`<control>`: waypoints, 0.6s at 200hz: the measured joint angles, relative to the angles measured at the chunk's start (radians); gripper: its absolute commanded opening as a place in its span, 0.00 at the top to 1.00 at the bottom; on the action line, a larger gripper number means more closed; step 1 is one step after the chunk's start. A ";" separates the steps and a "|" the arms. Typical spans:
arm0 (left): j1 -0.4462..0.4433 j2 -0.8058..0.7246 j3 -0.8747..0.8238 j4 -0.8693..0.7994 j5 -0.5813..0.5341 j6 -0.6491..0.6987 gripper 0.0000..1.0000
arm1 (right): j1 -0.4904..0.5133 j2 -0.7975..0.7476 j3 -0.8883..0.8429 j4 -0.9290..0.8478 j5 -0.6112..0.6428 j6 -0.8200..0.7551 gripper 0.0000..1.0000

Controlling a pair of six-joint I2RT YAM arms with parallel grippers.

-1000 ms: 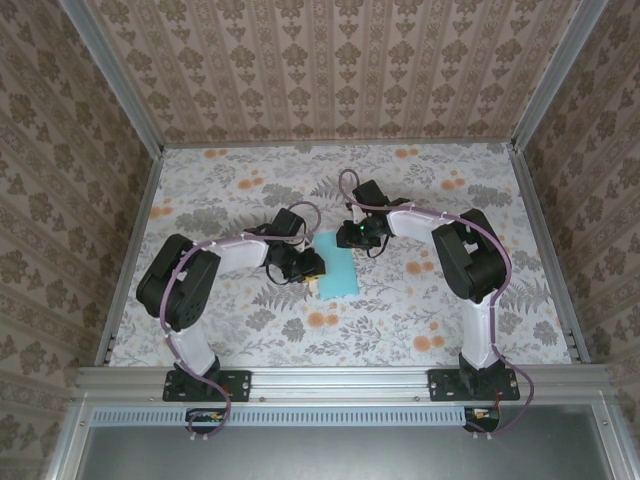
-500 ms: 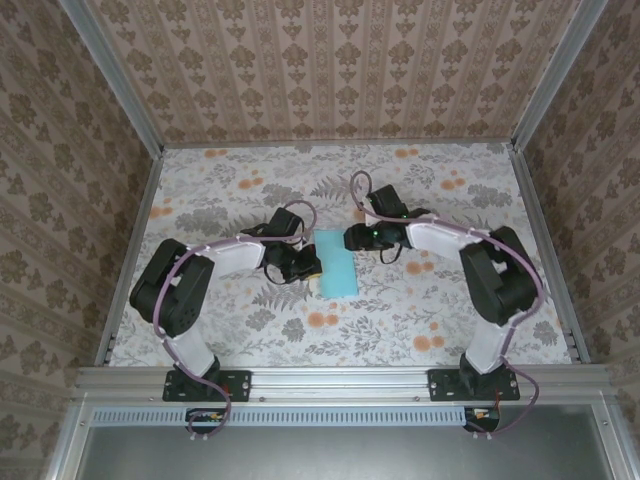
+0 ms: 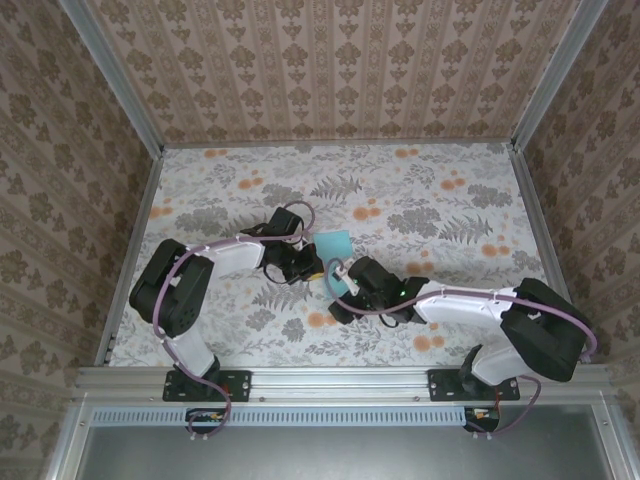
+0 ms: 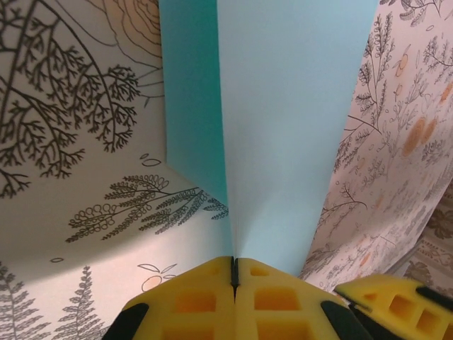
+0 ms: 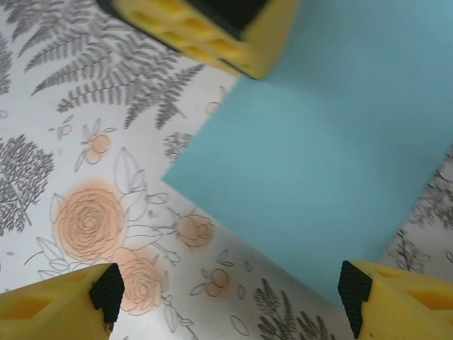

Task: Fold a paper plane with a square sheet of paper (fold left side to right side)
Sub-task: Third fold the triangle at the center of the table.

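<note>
The light, limp paper (image 4: pixel 283 127), best taken at an edge, is pinched by the left claw (image 4: pixel 233 273); the right claw (image 5: pixel 230 290) is spread open.

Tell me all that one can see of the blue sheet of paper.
The sheet of paper is thin, matte, plain cyan-blue, with straight edges and a sharp corner. It lies mid-table on the floral tabletop. The left gripper is shut on its left edge; the open right gripper is over its near end.
</note>
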 measured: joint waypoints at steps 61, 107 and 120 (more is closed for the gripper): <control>0.006 0.000 0.000 0.001 0.016 -0.004 1.00 | 0.037 0.135 0.051 0.038 0.061 -0.106 0.18; 0.006 0.000 0.000 0.001 0.024 -0.004 1.00 | 0.037 0.195 0.108 0.060 0.072 -0.142 0.30; 0.006 0.000 0.000 0.001 0.026 -0.004 1.00 | 0.037 0.208 0.119 0.067 0.079 -0.151 0.37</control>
